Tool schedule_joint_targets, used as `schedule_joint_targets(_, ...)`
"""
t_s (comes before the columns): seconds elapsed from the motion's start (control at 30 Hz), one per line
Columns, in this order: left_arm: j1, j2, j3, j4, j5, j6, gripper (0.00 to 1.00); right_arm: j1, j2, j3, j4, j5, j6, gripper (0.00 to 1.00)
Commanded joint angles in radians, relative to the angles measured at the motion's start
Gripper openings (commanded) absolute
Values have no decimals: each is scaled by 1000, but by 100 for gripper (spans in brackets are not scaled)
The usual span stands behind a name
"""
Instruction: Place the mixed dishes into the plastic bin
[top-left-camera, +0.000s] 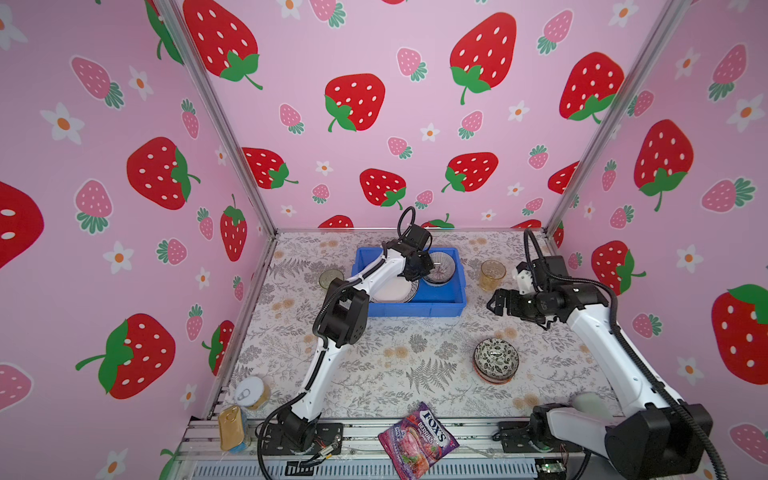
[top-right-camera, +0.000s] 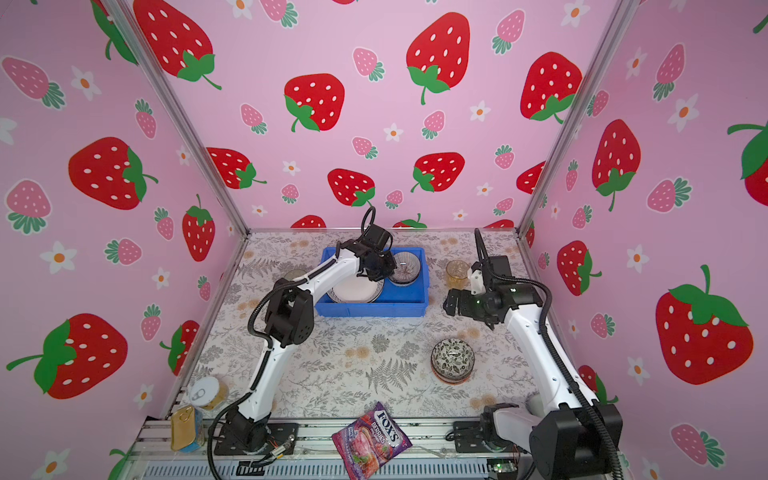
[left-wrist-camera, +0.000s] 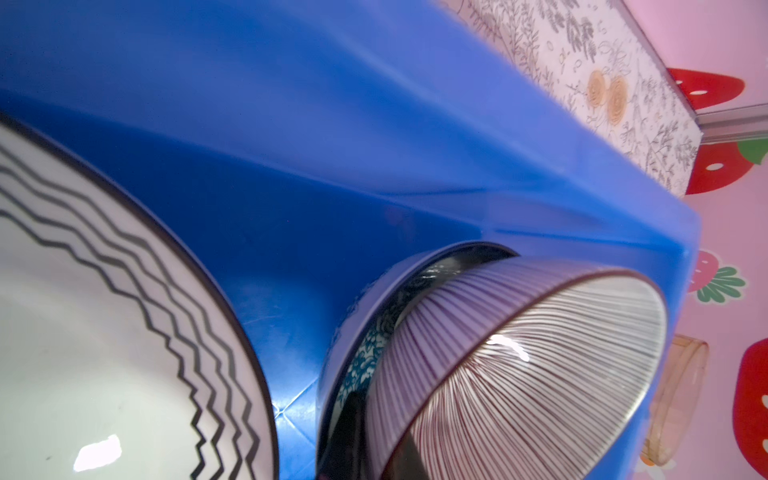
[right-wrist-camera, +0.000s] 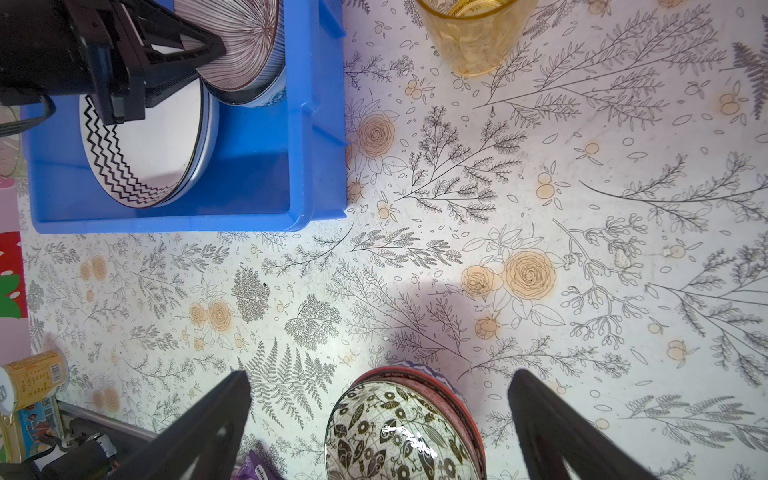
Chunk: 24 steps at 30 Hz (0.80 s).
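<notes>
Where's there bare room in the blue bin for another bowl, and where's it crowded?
Bare: the near right corner of the bin, between the zigzag plate, the striped bowl and the front wall. Crowded: the far right corner, where the left tool grips that bowl, and the left half, under the plate.

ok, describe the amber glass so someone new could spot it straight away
Find the blue bin at the back of the table. In both top views an amber tumbler stands upright on the table just off its right wall. It is clear yellow-orange, unlike the greenish tumbler on the bin's left side.
</notes>
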Motion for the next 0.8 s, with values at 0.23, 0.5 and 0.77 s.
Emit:
schedule_joint_targets(0.23, 0, -34, 43, 8, 12, -2, 14, -8, -10, -5, -7, -7, -19, 99)
schedule_joint_targets(0.5, -1, -61, 28, 5, 6, 4, 15, -9, -24, -5, -13, -7, -16, 99)
schedule_joint_targets(0.77, 0, -82, 24, 5, 11, 6, 16, -8, -34, -4, -17, -13, -12, 99)
